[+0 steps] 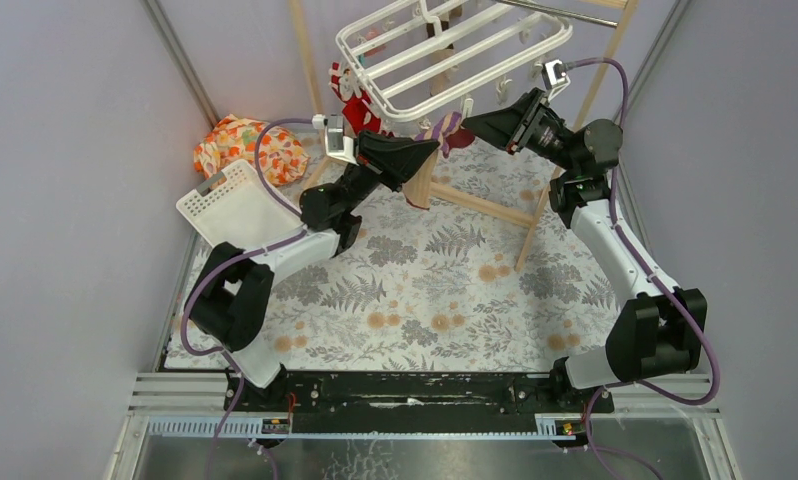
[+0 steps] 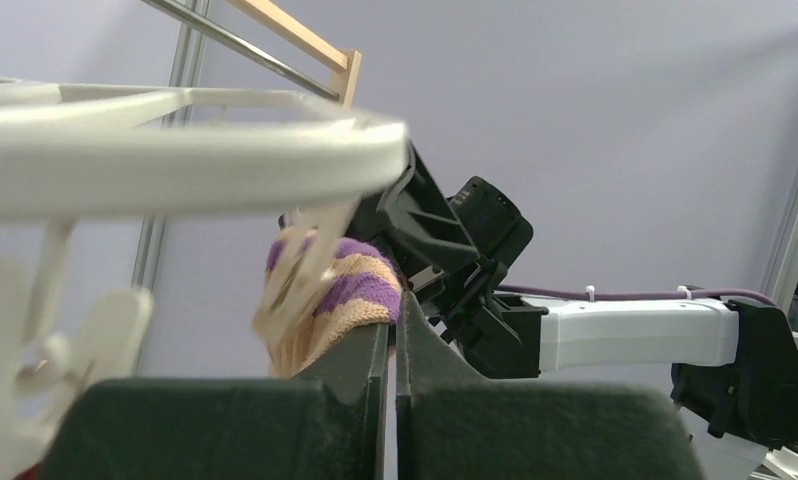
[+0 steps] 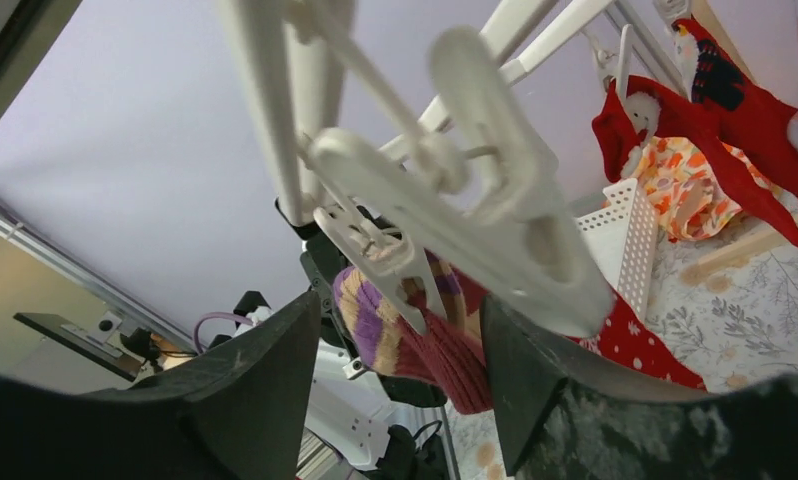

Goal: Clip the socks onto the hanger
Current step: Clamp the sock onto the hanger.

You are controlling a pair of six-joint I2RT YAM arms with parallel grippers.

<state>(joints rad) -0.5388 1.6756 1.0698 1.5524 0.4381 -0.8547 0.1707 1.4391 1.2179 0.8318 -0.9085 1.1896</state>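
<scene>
1. Left gripper [image 2: 395, 325] clenched on the striped sock [image 2: 350, 285], held just under the near edge of the hanger [image 1: 395, 62]
2. Right gripper [image 3: 400, 300] released, its fingers spread either side of a white clip [image 3: 375, 245] lying against that sock
3. Several socks in view: one striped, some red socks [image 3: 720, 115] hanging from the hanger's far corner
4. Around them: one wooden rack [image 1: 475, 205] carrying the hanger, one white basket [image 1: 230, 200] and one orange floral cloth [image 1: 245, 145] at the table's left

I work in a lab test booth: plain lilac wall panels [image 1: 65, 150] close in at left and right, an aluminium post [image 1: 183, 60] runs up the upper-left corner, and my arm bases [image 1: 255, 365] are bolted to a black rail [image 1: 405, 385] along the bottom, below a fern-print tablecloth [image 1: 425, 290].
</scene>
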